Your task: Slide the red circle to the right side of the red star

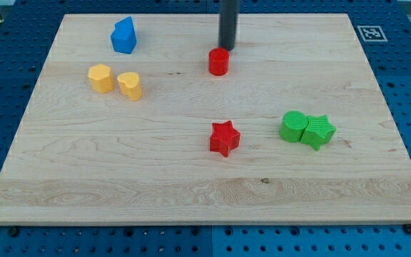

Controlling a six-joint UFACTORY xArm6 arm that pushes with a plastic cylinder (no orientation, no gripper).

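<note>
The red circle [219, 61] sits near the top middle of the wooden board [84, 178]. The red star [224, 138] lies below it, near the board's centre. My tip [227, 47] is just above and slightly right of the red circle, close to or touching its upper edge. The rod rises out of the view's top.
A blue block [123, 36] is at the upper left. Two yellow blocks [100, 78] [130, 85] sit side by side at the left. A green circle [292, 126] and a green star [317, 131] touch each other right of the red star.
</note>
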